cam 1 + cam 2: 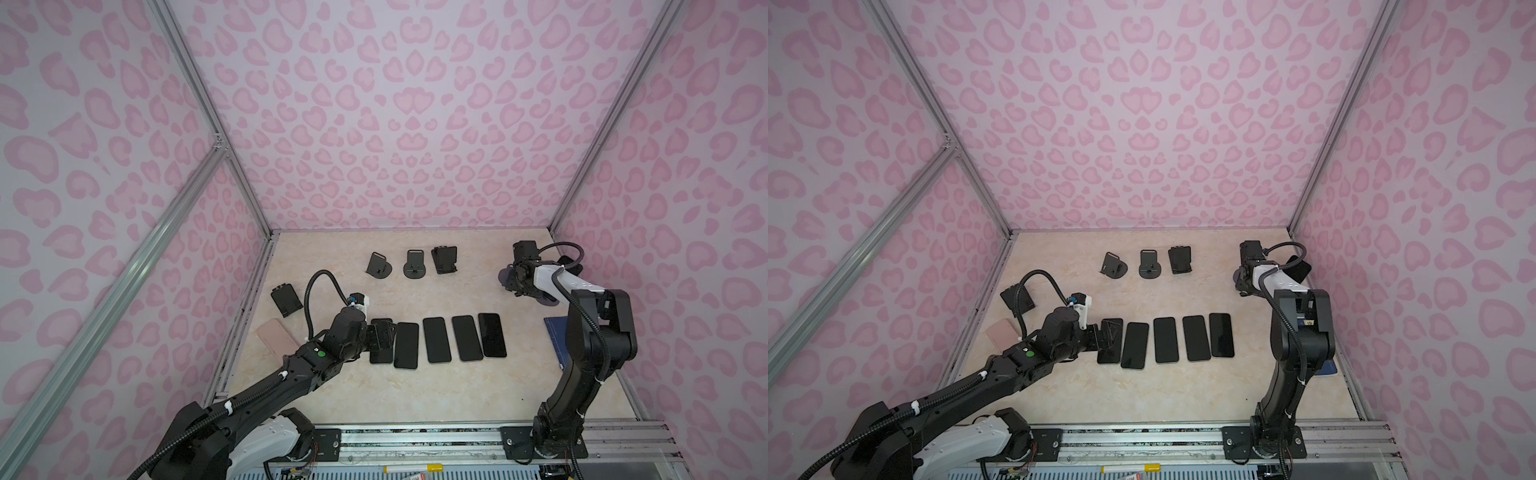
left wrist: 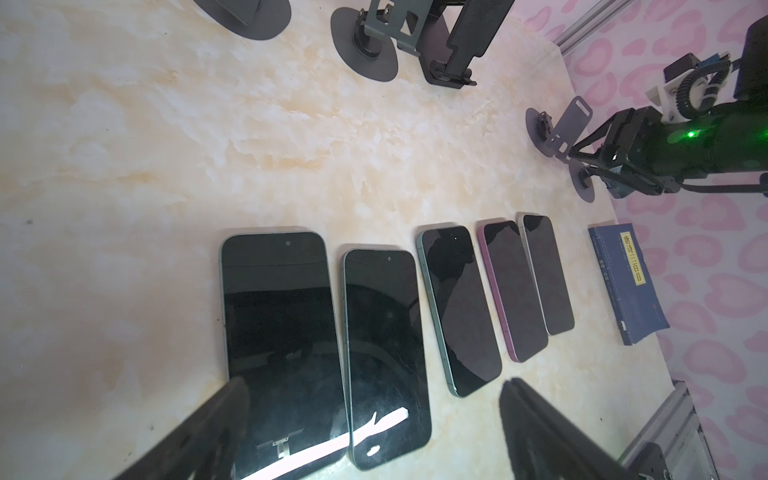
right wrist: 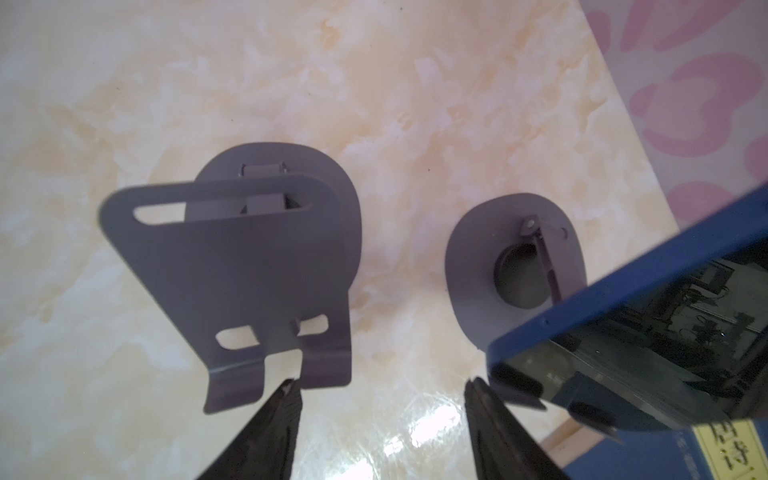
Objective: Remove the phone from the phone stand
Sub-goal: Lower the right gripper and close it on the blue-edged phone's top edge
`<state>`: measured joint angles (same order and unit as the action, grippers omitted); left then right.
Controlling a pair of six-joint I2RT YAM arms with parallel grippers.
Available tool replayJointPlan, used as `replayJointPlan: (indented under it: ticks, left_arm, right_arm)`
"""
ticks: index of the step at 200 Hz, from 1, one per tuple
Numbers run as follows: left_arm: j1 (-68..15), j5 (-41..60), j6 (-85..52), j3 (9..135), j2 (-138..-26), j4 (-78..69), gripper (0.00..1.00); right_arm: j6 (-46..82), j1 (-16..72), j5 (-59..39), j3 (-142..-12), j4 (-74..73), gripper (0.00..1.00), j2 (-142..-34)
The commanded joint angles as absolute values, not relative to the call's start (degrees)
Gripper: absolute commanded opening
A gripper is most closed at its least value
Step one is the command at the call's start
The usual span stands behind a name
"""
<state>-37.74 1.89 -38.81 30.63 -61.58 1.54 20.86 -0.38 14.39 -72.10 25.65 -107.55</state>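
A blue phone with a dark screen leans on a grey phone stand in the right wrist view. My right gripper hangs open just in front of it, and nothing is between the fingers. One fingertip is close to the phone's lower corner, the other by an empty grey stand. In both top views the right arm covers this phone. My left gripper is open and empty, low over the leftmost phones of a row.
Several dark phones lie flat side by side at mid-table. Three empty stands stand at the back, and another at the left. A pink phone lies by the left rail. A blue book lies at the right edge.
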Motion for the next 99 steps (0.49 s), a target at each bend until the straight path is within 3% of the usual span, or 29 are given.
replayJointPlan:
  ticks: [1, 99]
  left_arm:
    - [-37.6, 1.6, -38.1, 30.5, -61.1, -1.1, 0.97]
    - [-37.6, 1.1, -38.1, 29.6, -59.2, -1.2, 0.97]
  right_arm:
    - [21.4, -0.5, 15.4, -72.0, 25.2, 0.65, -107.5]
    - [22.3, -1.3, 16.3, -69.8, 25.4, 0.65, -106.9]
